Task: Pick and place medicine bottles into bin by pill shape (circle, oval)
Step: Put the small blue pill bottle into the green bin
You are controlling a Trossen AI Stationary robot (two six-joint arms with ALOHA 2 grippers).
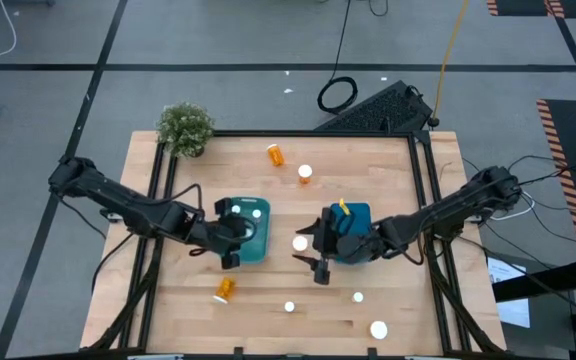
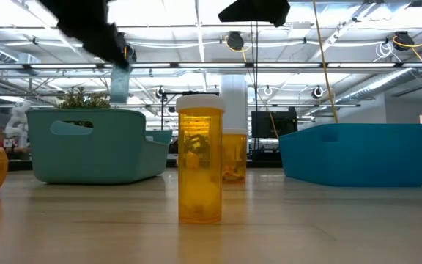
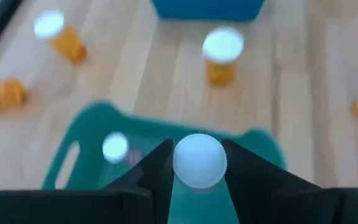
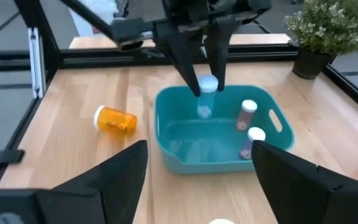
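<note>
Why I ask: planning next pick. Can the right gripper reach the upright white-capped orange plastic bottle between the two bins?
Probably yes: the open right gripper sits beside that bottle, nothing between.

A wooden table [image 1: 268,310] holds two bins, a teal bin [image 1: 251,240] and a blue bin [image 1: 353,235]. Little medicine bottles [image 1: 224,289] stand or lie around them, and a small green plant [image 1: 185,128] sits in one corner

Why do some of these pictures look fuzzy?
Left wrist view: the white cap in the left gripper is sharp, the bottles behind are fuzzy. Low view: the near orange bottle is sharp, with bright ceiling lights glaring.
</note>
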